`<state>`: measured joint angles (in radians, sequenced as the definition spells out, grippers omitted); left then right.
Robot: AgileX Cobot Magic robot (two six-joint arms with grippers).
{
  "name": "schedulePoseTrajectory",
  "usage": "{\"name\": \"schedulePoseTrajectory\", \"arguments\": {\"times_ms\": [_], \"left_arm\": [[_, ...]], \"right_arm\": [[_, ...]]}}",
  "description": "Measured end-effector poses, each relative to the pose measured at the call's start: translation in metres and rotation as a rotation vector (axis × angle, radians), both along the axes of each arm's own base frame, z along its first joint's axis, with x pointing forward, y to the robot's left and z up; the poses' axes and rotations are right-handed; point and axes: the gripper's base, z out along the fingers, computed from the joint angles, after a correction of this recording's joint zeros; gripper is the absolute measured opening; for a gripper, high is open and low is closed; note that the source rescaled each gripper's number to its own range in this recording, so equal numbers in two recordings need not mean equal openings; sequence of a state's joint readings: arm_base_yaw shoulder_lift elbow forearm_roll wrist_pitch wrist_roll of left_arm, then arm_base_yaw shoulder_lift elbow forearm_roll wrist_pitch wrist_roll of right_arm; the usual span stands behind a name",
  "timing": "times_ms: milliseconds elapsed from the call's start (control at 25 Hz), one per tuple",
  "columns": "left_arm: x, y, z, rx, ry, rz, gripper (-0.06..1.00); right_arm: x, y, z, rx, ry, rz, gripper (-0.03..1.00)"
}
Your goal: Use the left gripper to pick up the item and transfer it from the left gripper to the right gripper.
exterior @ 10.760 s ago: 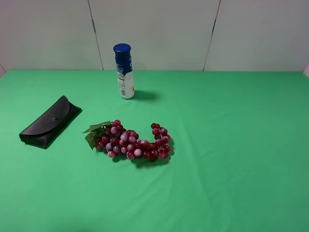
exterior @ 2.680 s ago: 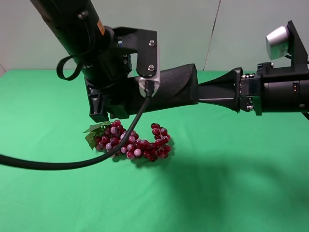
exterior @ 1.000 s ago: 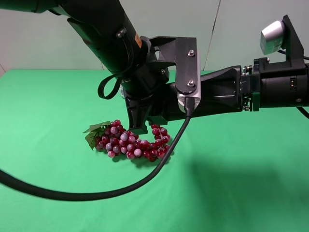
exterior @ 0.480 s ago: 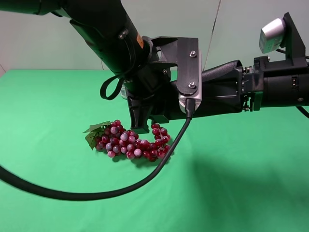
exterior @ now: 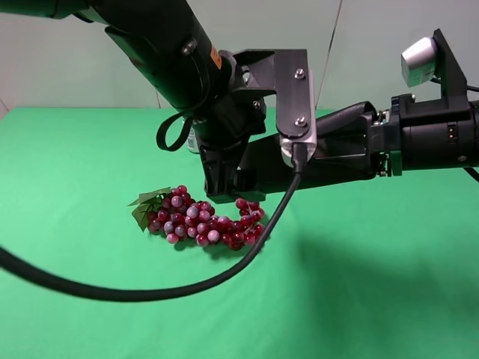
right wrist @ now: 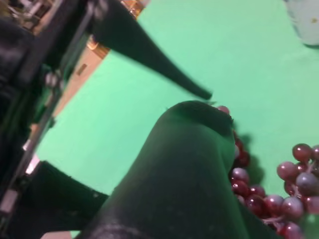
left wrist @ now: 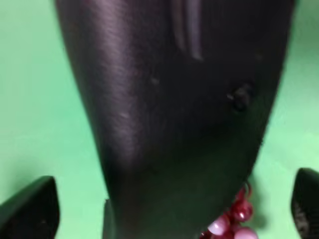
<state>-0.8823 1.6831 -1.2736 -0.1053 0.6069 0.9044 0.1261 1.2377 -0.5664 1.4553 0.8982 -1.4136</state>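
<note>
- I judge the handover itself to be the step in hand. The glasses case [left wrist: 164, 99] hangs in the air right above the grape bunch [exterior: 206, 221], lengthwise between my two grippers and off the green cloth [exterior: 389, 284].
- My left gripper [left wrist: 168, 206] has its jaws spread wide. Its fingertips [left wrist: 30, 206] sit either side of the case with green showing between them and the leather, so it grips nothing.
- My right gripper [exterior: 340, 149] reaches in from the bunch's leafless side and meets the case's end. I cannot see its pads pressing, but with the left jaws clear and the case aloft, I judge it clamped on the case.
- Next move, as I read it: draw the left arm back from above the bunch without brushing the case, right grip firm. Held by one end, the case could tilt at a nudge.
- Only the left wrist view shows the gaps at both left fingertips, and the snap button [left wrist: 240, 97].
- Only the right wrist view shows the case running out over the grapes, with one left finger [right wrist: 149, 57] standing apart from it.
- Only the high view shows both arms at once, though my left arm and its cable [exterior: 247, 258] hide the case's middle.
</note>
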Motion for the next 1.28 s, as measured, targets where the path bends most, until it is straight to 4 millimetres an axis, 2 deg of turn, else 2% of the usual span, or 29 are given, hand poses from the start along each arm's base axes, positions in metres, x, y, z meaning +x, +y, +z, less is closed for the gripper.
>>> {"name": "schedulePoseTrajectory", "arguments": {"times_ms": [80, 160, 640, 1000, 1280], "left_arm": [[0.001, -0.001, 0.001, -0.01, -0.007, 0.002, 0.94], [0.001, -0.001, 0.001, -0.014, -0.01, 0.003, 0.98], [-0.004, 0.004, 0.002, 0.019, 0.038, 0.021, 1.0], [-0.018, 0.024, 0.037, -0.021, 0.054, 0.129, 1.0], [-0.033, 0.055, 0.067, 0.005, 0.053, 0.287, 1.0]], "right_arm": [[0.0, 0.0, 0.0, -0.001, 0.0, -0.001, 0.03], [0.0, 0.0, 0.0, -0.001, 0.0, 0.0, 0.03], [0.0, 0.0, 0.0, -0.002, 0.001, 0.0, 0.03], [0.0, 0.0, 0.0, -0.002, 0.001, 0.0, 0.02], [0.0, 0.0, 0.0, -0.002, 0.003, 0.0, 0.02]]}}
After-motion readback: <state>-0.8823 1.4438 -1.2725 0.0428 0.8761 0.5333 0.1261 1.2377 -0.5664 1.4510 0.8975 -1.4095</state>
